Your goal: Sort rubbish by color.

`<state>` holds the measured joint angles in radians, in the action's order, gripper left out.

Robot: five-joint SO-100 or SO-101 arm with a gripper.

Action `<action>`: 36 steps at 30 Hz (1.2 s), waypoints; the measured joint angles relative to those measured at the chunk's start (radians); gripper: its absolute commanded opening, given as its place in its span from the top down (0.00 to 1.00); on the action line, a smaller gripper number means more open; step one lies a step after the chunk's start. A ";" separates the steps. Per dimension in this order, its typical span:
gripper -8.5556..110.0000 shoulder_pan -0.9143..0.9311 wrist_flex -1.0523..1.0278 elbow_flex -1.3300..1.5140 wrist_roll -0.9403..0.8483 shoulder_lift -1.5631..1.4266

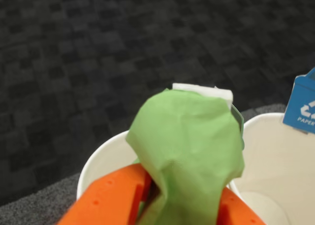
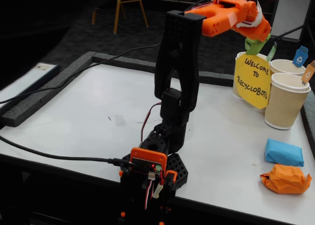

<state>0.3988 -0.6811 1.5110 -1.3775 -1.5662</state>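
The green paper wad point(image 1: 189, 141) is pinched between the orange fingers point(image 1: 115, 195) of my gripper point(image 1: 182, 208), which is shut on it. In the fixed view the gripper point(image 2: 257, 42) holds the green wad point(image 2: 255, 46) just above the mouth of the far paper cup point(image 2: 239, 57), behind the yellow sign point(image 2: 252, 80). That cup's white rim point(image 1: 101, 158) shows right under the wad in the wrist view. The blue wad point(image 2: 284, 152) and the orange wad point(image 2: 286, 178) lie on the table at the front right, far from the gripper.
A cup with a blue recycling tag point(image 1: 304, 104) stands right of the first cup point(image 2: 285, 66). A third cup point(image 2: 287, 101) with an orange tag is nearest the front. A raised grey border point(image 2: 74, 72) edges the white table point(image 2: 98, 121). Cables cross at the left.
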 measured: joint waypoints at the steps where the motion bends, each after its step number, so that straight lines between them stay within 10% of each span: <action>1: 0.93 0.000 0.000 0.000 0.000 0.000; 36: 0.93 -0.023 0.009 -0.190 0.000 0.170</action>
<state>0.3758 -0.6719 1.3208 -1.3775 -1.3959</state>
